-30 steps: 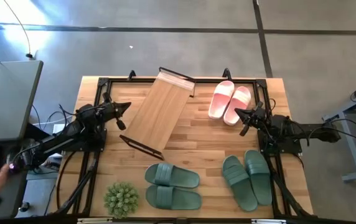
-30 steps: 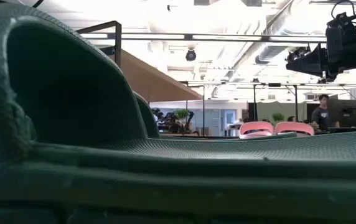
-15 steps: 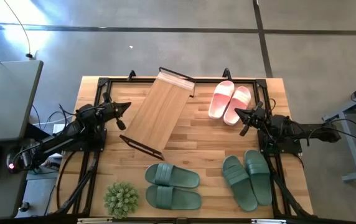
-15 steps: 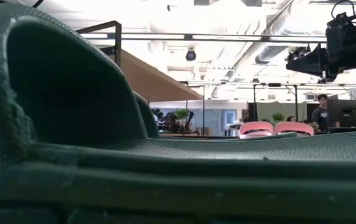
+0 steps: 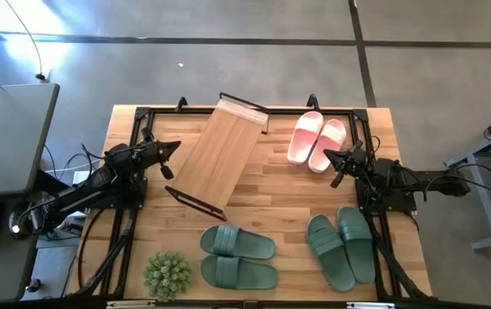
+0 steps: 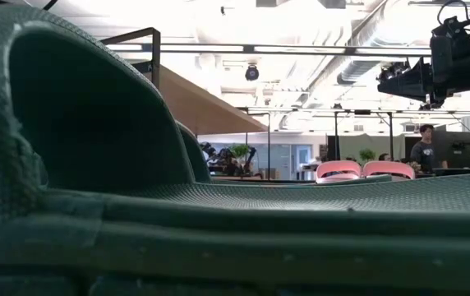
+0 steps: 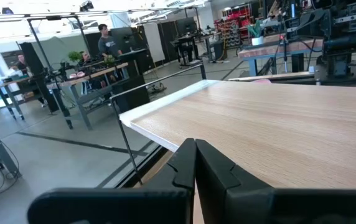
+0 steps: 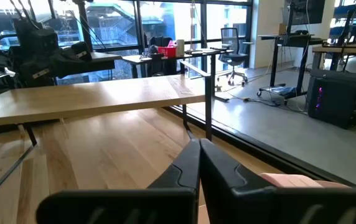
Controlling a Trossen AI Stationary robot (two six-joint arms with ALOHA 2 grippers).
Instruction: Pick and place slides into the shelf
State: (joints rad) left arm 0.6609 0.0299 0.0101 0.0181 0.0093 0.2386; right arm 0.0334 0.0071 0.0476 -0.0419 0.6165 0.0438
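Two claws shut and empty; six slides on the counter, none on the shelf.

We see the left claw [image 5: 170,148] with fingers [image 7: 190,163] pressed together, holding nothing, poised just beside the left edge of the shelf [image 5: 218,154], which sits skewed across the middle of the counter [image 5: 271,184]. The right claw [image 5: 332,160] is likewise closed on nothing, near the pink-and-white slides [image 5: 316,140] at the far right. One sage-green pair [image 5: 237,257] lies at the near centre beside a spiky plant ball [image 5: 167,274]; the other sage-green pair [image 5: 342,245] lies at the near right. In the low view a green slide [image 6: 87,156] fills most of the picture and hides the counter; the pink toes, the shelf and the right claw show beyond it.
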